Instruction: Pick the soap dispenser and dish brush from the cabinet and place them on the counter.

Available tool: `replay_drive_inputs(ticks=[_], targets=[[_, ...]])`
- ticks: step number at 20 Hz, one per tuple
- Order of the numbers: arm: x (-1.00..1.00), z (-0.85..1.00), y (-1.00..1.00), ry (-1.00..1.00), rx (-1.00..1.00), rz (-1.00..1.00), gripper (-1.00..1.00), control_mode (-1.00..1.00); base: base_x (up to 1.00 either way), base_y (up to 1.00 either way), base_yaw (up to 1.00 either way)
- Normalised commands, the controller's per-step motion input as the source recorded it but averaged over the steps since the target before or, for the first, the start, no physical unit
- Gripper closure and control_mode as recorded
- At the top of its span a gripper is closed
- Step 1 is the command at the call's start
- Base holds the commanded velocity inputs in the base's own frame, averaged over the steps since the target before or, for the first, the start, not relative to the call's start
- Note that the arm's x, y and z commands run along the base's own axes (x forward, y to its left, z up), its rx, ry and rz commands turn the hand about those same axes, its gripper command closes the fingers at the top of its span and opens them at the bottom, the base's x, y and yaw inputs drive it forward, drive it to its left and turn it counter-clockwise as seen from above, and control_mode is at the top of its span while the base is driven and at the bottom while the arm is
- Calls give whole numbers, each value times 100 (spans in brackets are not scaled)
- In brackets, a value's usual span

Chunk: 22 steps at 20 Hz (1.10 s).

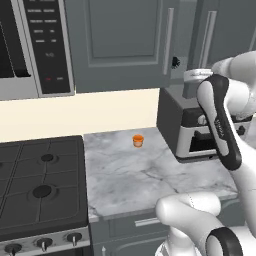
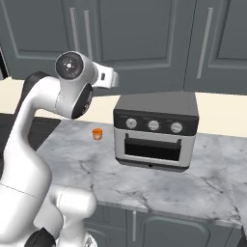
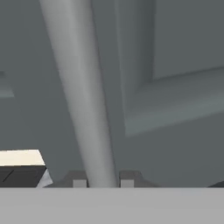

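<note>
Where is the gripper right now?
The gripper is shut on the cabinet door's vertical handle, up against the grey-blue cabinet above the toaster oven.

The arm (image 1: 225,130) is glossy white, built of rounded tube-like segments. Dark, near-black bands and caps mark its joints; one long dark panel carries small pale lettering, too small to read. A round grey disc (image 2: 70,64) with a central dot caps one joint.
</note>
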Motion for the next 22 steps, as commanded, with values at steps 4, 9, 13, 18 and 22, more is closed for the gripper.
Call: replay_drive_inputs(ticks=[4, 9, 13, 18, 22], targets=[[-41, 13, -32, 0, 11, 6, 100, -100, 0, 0, 0], [-40, 14, -31, 0, 10, 6, 100, -100, 0, 0, 0], [-43, 11, -33, 0, 9, 5, 100, -100, 0, 0, 0], [-41, 11, -35, 0, 8, 4, 100, -100, 0, 0, 0], [-37, 8, -39, 1, 8, 4, 100, -100, 0, 0, 0]])
